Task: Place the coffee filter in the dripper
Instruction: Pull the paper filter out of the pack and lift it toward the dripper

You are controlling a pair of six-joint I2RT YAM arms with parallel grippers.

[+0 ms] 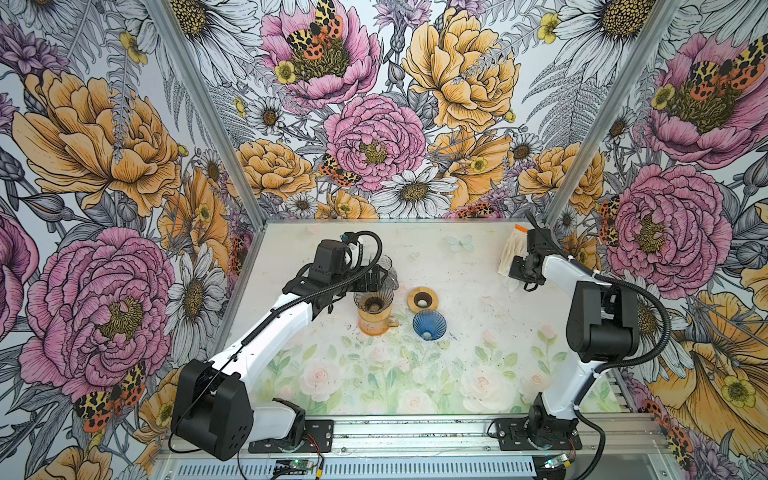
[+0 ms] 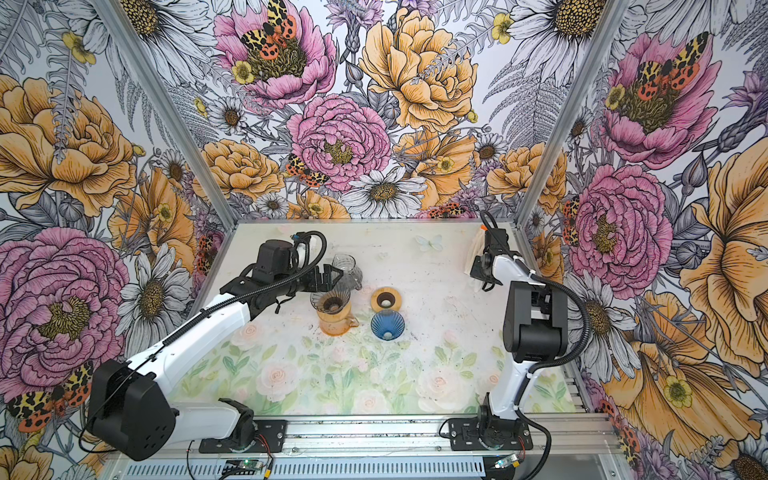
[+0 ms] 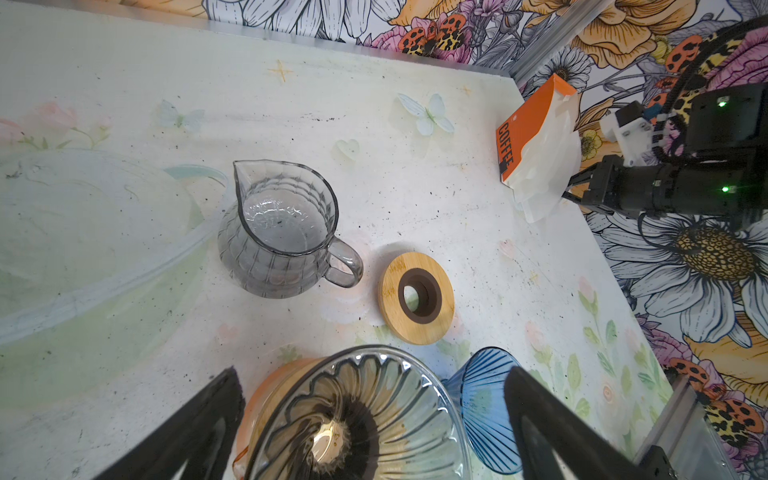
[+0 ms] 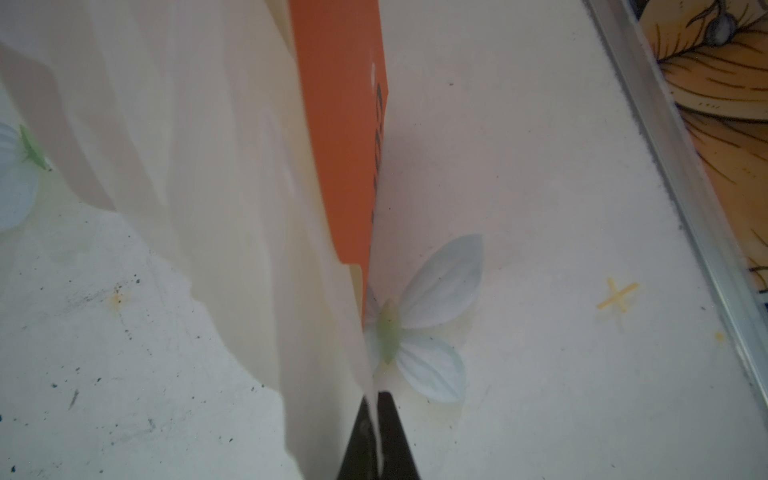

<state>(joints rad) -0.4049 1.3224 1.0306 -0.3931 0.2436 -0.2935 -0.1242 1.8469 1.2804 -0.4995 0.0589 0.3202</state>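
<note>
Your right gripper (image 4: pixel 371 434) is clamped on a filter (image 4: pixel 208 187) at the orange pack (image 3: pixel 519 141), in the table's (image 1: pixel 457 270) far right corner. Your left gripper (image 3: pixel 372 384) stands wide above the dripper (image 3: pixel 407 411), well apart.

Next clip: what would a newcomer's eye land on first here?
First, the loud flower walls around the table. Then the right claw, shut on the white edge of the filter pack at the far right corner. Last, the left claw, wide open next to the glass dripper on its orange jug in the middle.
</note>
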